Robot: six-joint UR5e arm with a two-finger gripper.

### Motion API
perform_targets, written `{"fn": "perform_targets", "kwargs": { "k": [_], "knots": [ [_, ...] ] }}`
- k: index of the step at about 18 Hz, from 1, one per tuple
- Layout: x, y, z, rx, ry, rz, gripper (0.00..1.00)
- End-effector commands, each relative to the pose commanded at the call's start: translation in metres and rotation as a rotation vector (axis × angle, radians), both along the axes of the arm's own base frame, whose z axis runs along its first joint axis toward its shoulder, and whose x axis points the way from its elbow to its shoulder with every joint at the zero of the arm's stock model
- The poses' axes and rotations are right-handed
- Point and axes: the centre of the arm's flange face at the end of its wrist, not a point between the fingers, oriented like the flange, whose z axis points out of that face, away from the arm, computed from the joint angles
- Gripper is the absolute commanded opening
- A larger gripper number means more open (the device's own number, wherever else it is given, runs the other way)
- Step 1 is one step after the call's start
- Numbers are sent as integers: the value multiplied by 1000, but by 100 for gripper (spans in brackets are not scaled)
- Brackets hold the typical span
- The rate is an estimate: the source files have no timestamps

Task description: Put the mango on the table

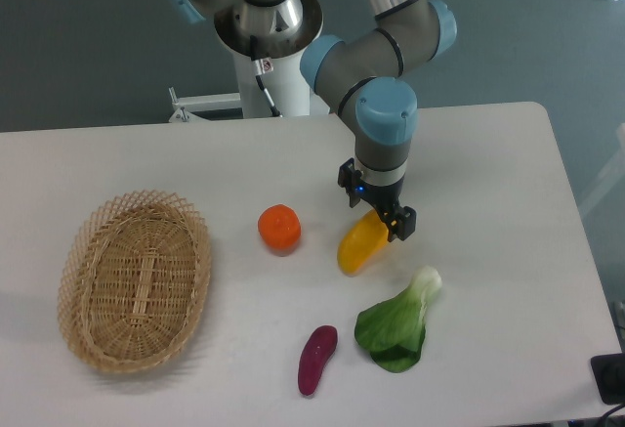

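Note:
The mango [358, 246] is a yellow oval fruit, orange towards its upper end. It lies tilted near the middle of the white table [488, 153], with its lower end at the tabletop. My gripper [376, 210] points down over the mango's upper end. Its two black fingers sit close on either side of that end, so it appears shut on the mango. The very top of the mango is hidden behind the fingers.
A round orange fruit [279, 228] lies just left of the mango. A green bok choy [397, 322] lies in front of it to the right, and a dark purple eggplant [316, 359] lies near the front edge. A wicker basket [135, 278] stands at the left.

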Motion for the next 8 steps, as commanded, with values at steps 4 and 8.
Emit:
{"fn": "perform_targets", "kwargs": {
  "k": [4,8],
  "knots": [
    [-3,1,5,8,11,12,100],
    [-5,0,5,11,11,18,100]
  ]
}}
